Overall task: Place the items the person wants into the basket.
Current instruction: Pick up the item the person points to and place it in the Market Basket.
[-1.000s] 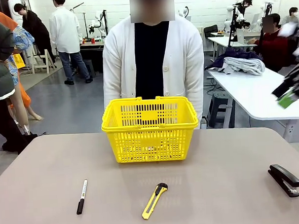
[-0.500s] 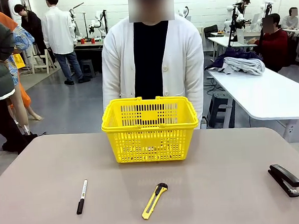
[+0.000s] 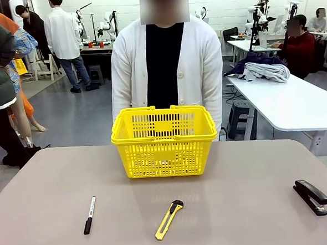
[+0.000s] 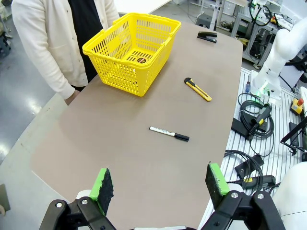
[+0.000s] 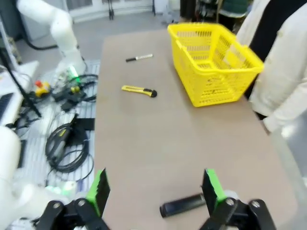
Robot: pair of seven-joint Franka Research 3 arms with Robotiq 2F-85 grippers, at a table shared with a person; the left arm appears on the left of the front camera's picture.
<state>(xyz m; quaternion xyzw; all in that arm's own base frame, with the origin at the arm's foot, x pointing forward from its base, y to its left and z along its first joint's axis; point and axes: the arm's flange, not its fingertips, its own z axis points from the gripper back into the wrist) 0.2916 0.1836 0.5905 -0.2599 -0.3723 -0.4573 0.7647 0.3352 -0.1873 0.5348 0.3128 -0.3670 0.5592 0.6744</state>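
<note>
Nothing on the table has budged in the last second; the only changes are a blurry dark shape with a green patch that was sweeping past the right edge of the front view and has since cleared off, and the person in the white lab coat (image 3: 63, 34) way in the back, who has drifted a bit to the left. So, the yellow basket (image 3: 165, 155) sits at the far middle of the table (image 3: 239, 173), upright, handles folded down on the rim, right in front of the person in the white cardigan (image 3: 196, 65), who stands with arms down. On its floor the left wrist view shows a dark round spot (image 4: 140, 60), can't tell if it's a label or an object. Three things lie along the near side, well apart: a white-barrelled marker with a black cap (image 3: 89, 215) on the robot's left, a yellow-and-black utility knife (image 3: 169, 219) in the middle, and the black stapler (image 3: 311, 197) over by the right edge. The left gripper (image 4: 159, 181) hangs high above the left end of the table, green pads spread wide with nothing between them. The right gripper (image 5: 154, 186) is the same deal, jaws wide apart and empty, up above the right end, with the stapler on the table below it.
</note>
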